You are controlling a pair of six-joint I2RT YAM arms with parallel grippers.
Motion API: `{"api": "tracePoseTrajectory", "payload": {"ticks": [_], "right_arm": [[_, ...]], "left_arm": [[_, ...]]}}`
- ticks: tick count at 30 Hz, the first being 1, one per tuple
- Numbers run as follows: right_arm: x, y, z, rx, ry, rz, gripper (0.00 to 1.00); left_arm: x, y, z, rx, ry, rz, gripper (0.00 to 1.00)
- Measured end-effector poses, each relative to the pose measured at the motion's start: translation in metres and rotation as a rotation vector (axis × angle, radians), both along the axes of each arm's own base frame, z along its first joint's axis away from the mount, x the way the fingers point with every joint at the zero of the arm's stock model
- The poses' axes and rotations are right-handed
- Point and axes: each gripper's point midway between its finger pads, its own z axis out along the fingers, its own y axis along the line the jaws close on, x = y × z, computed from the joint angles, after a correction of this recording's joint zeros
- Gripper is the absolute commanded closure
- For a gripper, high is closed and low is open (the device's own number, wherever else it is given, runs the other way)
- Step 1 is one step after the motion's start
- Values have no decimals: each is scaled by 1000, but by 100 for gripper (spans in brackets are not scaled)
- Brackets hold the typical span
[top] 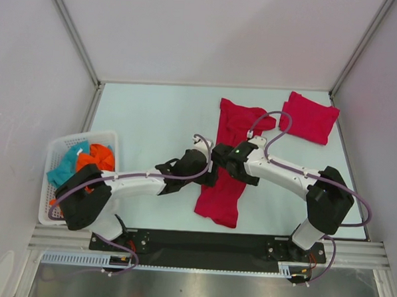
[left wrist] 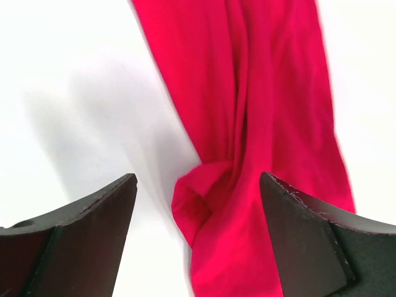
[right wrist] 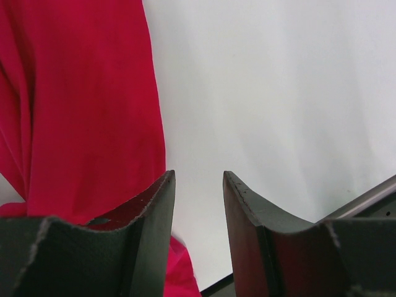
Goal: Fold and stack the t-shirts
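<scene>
long t-shirt (top: 220,199) half-folded: left gripper (left wrist: 198,182) wide open, empty, straddles bunched edge; right gripper (right wrist: 199,179) part-open, empty. next, likely: pinch edge, fold over.

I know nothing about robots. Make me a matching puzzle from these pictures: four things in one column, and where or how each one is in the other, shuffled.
Column one:
1. long red t-shirt
2. folded red t-shirt
3. white basket
4. left gripper

Column two:
A. far right corner of the table
B. jaws wide apart, nothing held
C. left side, orange cloth inside
D. middle, rumpled lengthwise under both arms

Pairs: 1-D, 2-A, 3-C, 4-B
</scene>
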Motion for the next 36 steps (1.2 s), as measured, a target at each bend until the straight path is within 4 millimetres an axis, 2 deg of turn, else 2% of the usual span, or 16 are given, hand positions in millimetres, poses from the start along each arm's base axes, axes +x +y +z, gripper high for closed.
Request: {"api": "tracePoseTrajectory", "payload": {"ticks": [5, 17, 18, 20, 23, 25, 27, 35, 36], "right_arm": [[0, 0, 0, -2, 1, 4, 58], [1, -4, 0, -10, 6, -3, 58], [1, -6, -1, -14, 8, -7, 58], [0, -11, -3, -24, 15, -17, 58], [-2, -19, -7, -41, 28, -31, 58], [-3, -22, -9, -50, 35, -36, 58], [-4, -25, -9, -56, 40, -40, 58], [-6, -28, -9, -59, 42, -41, 58], [-6, -28, -9, -59, 41, -41, 58]], "left_arm": [[9, -3, 11, -4, -41, 9, 21], [12, -1, -3, 7, -7, 3, 31], [12, -1, -4, 5, -5, 1, 32], [12, -1, -4, 3, -1, -1, 41], [13, -1, -4, 3, 1, 0, 44], [12, 1, -6, 10, 8, 1, 62], [12, 4, -8, 20, 19, 8, 84], [12, 19, -12, 87, 57, 41, 82], [11, 21, -13, 94, 60, 43, 75]]}}
